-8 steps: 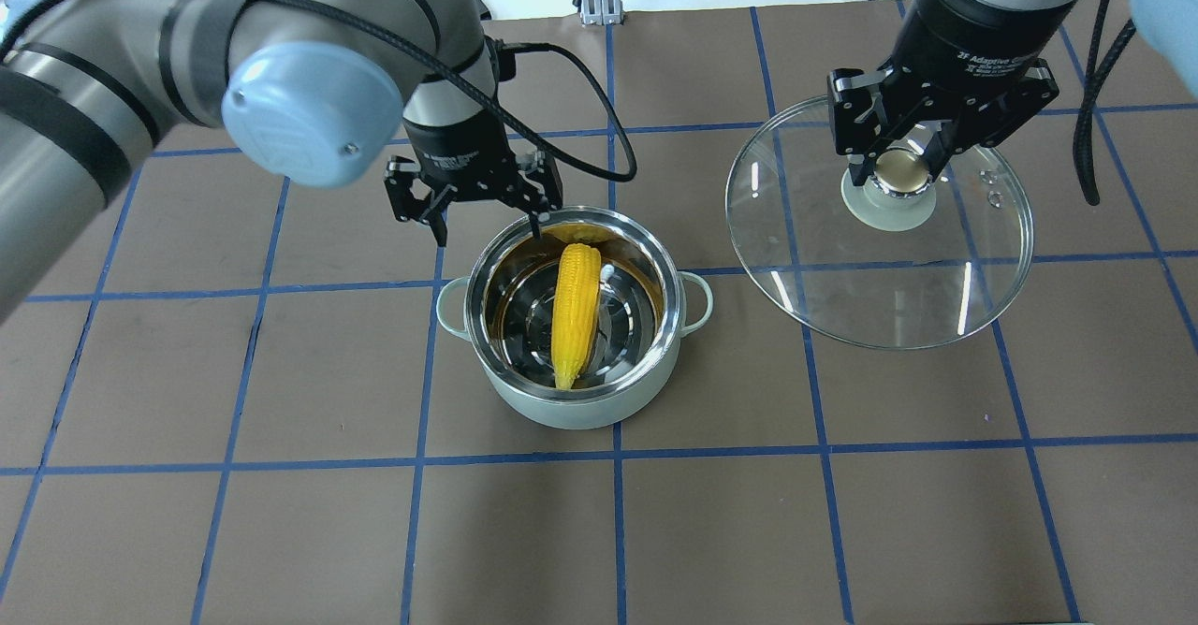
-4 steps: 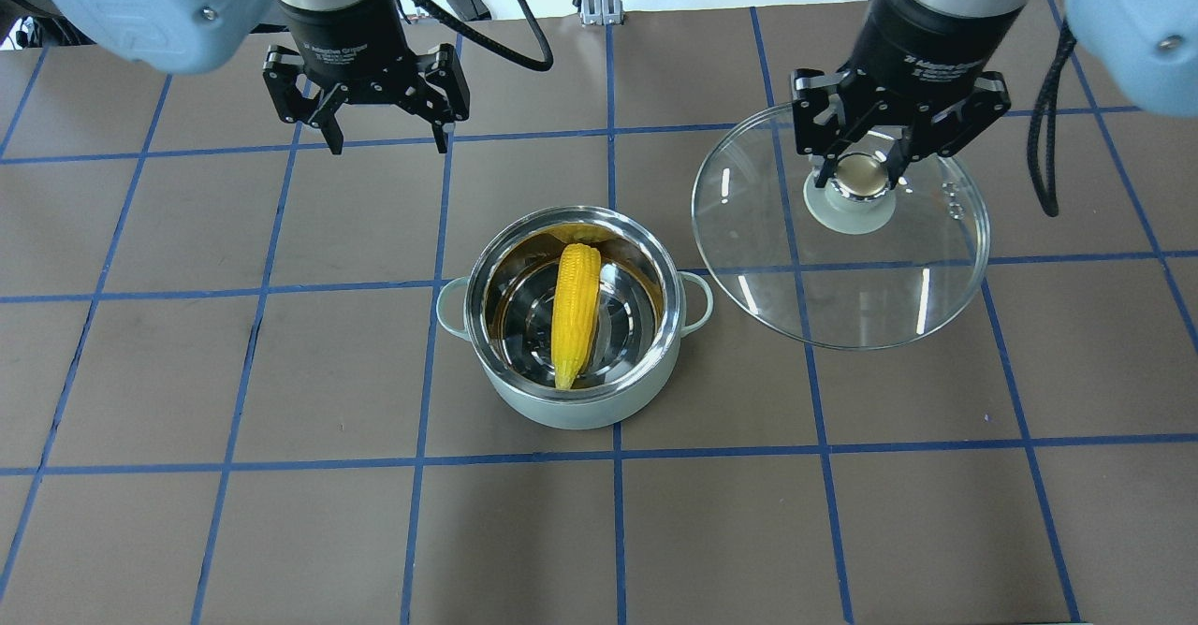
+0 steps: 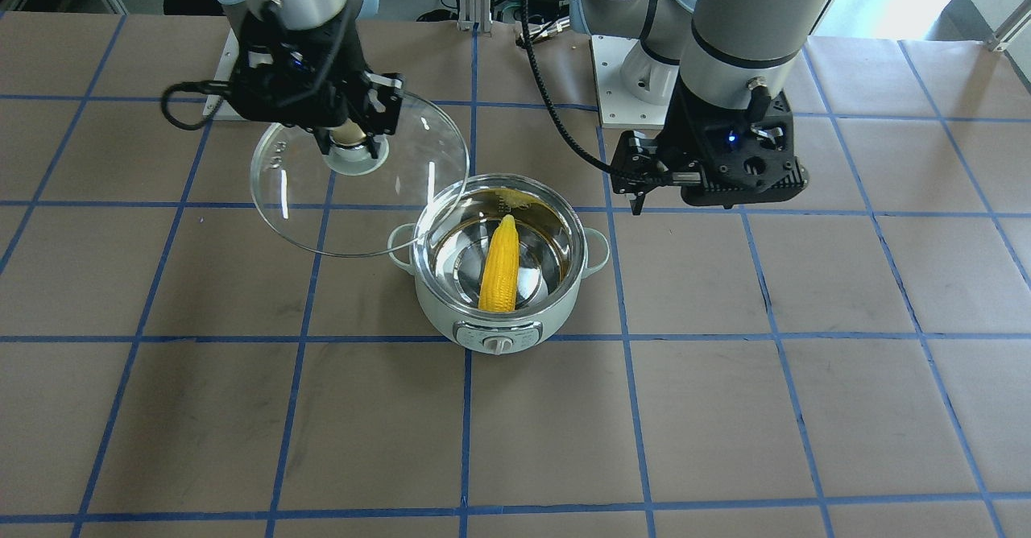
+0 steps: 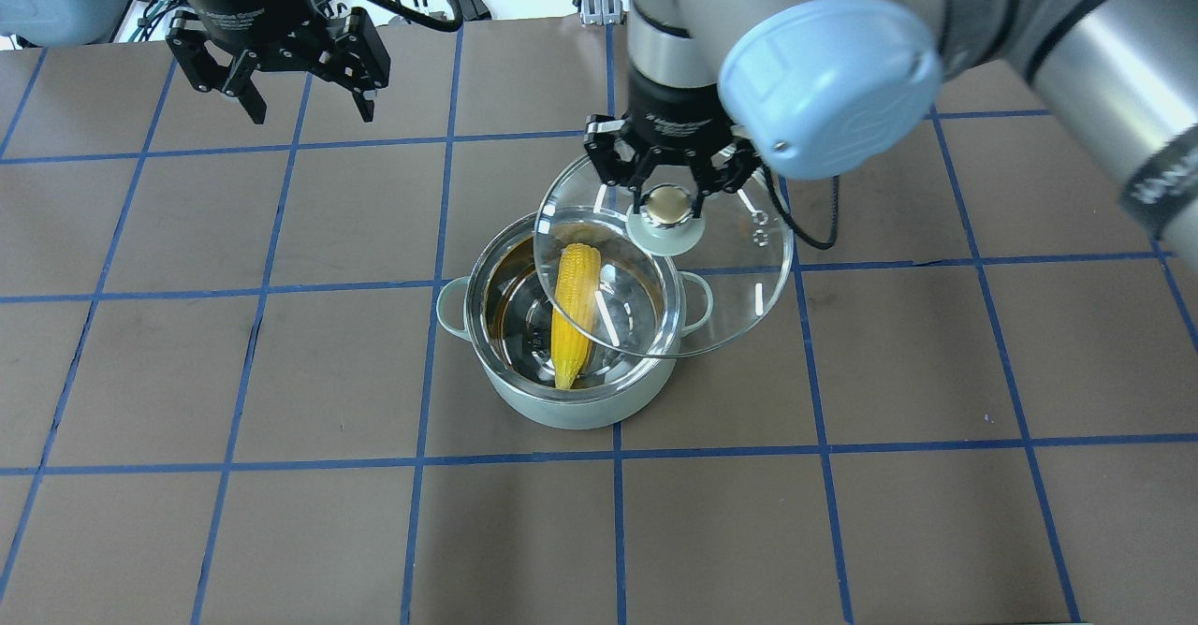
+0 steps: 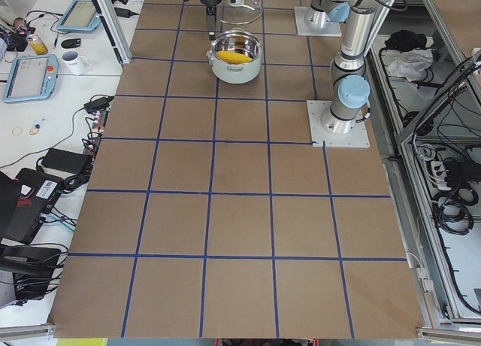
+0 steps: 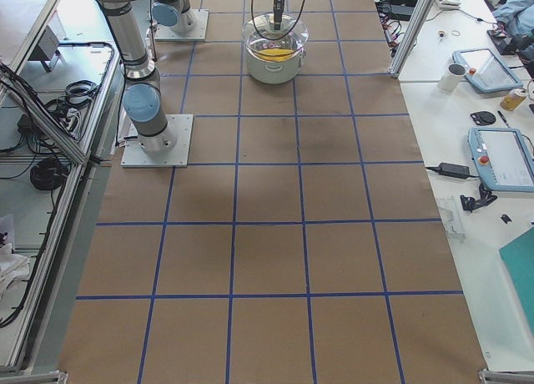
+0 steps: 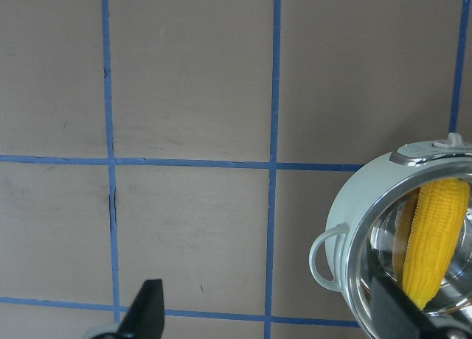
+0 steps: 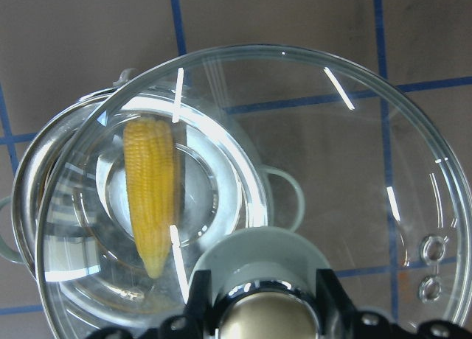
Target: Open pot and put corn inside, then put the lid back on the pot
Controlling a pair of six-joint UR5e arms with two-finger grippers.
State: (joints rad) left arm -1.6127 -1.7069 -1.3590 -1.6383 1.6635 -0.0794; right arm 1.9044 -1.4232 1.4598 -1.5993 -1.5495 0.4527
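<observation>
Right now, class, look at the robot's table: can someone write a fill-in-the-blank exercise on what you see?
1. The corn lies ____ the pot.
2. The right gripper grips the lid by its round beige ____.
3. The left gripper holds nothing, and its fingers are ____.

Missing words: inside; knob; open.

The pot (image 3: 439, 316) is showing a smooth pale-green shell and a mirror-bright steel interior around the bumpy, plastic-looking corn (image 3: 499, 268). The lid (image 4: 739, 269) is gleaming as clear glass with a bare edge, while the counter (image 4: 842, 531) is looking matt, papery brown.
</observation>
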